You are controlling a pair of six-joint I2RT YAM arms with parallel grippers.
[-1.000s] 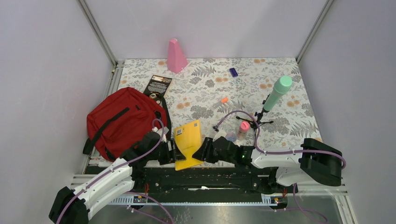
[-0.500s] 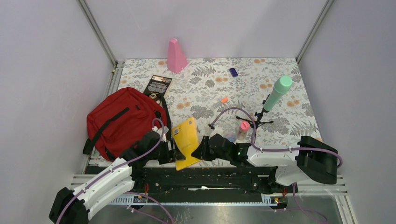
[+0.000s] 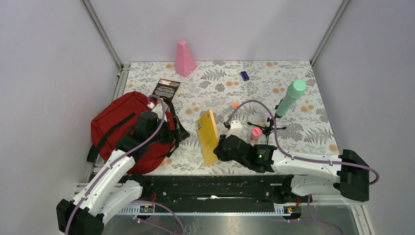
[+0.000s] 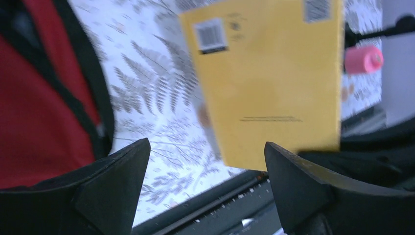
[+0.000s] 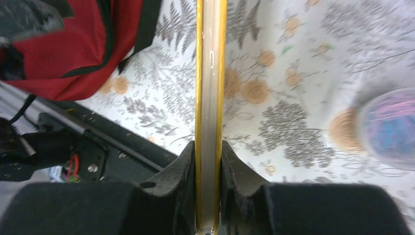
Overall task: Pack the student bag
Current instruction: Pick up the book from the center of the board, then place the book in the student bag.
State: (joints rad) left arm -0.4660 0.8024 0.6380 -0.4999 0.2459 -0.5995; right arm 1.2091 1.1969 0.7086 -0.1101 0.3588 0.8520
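Student bag (image 3: 122, 128), dark red, lies at the 8 o'clock edge of the table (image 3: 313, 122). The left gripper (image 3: 174, 133) hovers at the bag's 3 o'clock edge, fingers spread wide around nothing. At 3 o'clock from there, the right gripper (image 3: 219, 148) pinches a yellow book (image 3: 208, 133) standing on edge.

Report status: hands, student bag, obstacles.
Left hand open, empty. Right hand shut on yellow book, upright. Student bag left of book, book not in. Left hand sits between them.
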